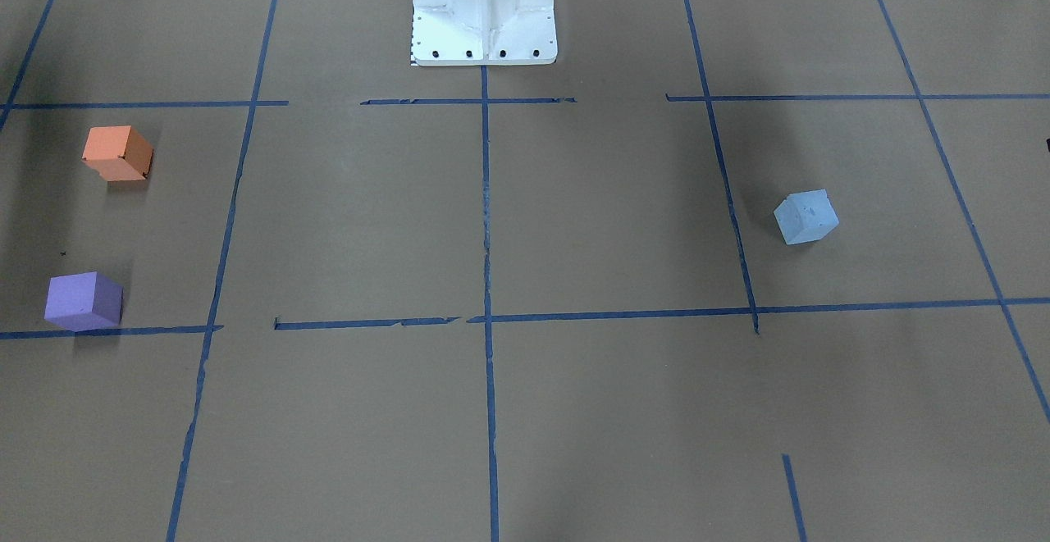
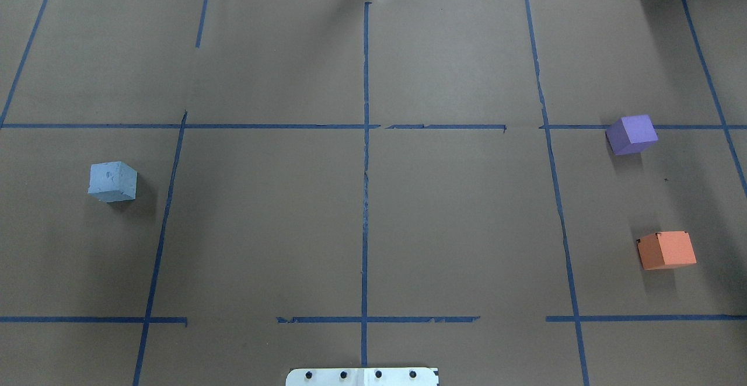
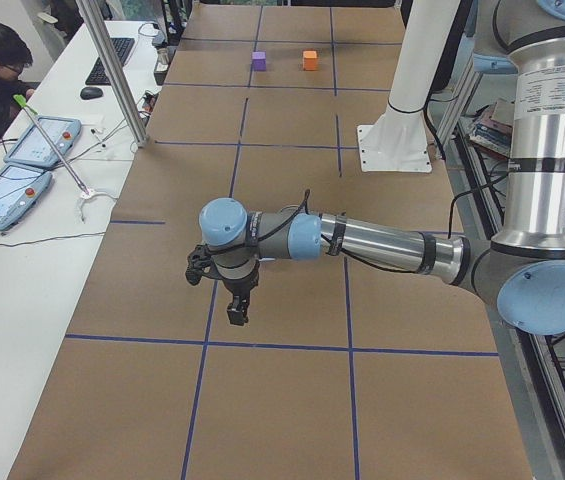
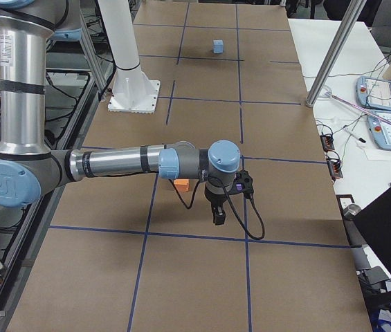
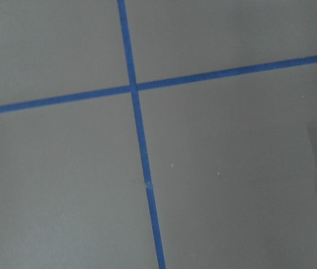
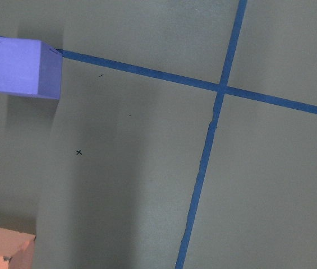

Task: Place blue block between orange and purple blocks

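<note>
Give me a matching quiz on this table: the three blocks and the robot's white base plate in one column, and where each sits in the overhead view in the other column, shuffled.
Things:
1. blue block
2. orange block
3. purple block
4. white base plate

Places in the overhead view:
A. right side, farther from the robot
B. bottom edge, in the middle
C. left side, on its own
D. right side, nearer the robot

Pairs: 1-C, 2-D, 3-A, 4-B.
</note>
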### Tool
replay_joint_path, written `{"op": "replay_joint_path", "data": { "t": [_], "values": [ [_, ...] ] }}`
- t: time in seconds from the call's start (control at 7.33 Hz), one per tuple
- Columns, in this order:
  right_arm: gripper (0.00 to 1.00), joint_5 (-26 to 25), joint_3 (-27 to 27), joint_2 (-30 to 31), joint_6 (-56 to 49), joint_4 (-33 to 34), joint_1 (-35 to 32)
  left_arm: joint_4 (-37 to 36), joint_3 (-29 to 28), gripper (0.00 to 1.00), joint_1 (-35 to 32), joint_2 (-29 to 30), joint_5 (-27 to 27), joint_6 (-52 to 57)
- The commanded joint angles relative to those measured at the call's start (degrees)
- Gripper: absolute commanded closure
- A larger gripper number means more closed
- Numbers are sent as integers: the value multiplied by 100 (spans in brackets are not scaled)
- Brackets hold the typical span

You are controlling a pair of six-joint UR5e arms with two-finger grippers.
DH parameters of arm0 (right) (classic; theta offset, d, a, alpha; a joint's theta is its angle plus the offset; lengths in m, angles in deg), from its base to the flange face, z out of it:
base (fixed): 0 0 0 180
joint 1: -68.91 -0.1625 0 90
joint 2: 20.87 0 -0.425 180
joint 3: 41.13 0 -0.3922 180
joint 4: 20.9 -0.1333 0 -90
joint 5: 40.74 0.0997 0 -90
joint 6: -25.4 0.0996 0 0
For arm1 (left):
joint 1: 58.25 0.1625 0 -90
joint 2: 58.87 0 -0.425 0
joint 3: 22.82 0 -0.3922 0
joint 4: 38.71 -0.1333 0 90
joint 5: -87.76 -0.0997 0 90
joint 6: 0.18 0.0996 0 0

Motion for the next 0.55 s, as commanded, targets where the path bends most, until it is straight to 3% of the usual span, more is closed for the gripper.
{"op": "replay_joint_path", "data": {
  "t": [0.0,0.14,0.27,0.41],
  "values": [
    [0,0,5,-9,0,0,3,818,-166,0,88,207,-139,-17],
    [0,0,5,-17,0,0,3,1301,-367,0,263,172,-130,-43],
    [0,9,5,-9,0,0,3,1559,-378,0,926,146,-138,-870],
    [0,9,14,-9,0,0,12,1987,-317,0,1681,163,-173,-2427]
  ]
}}
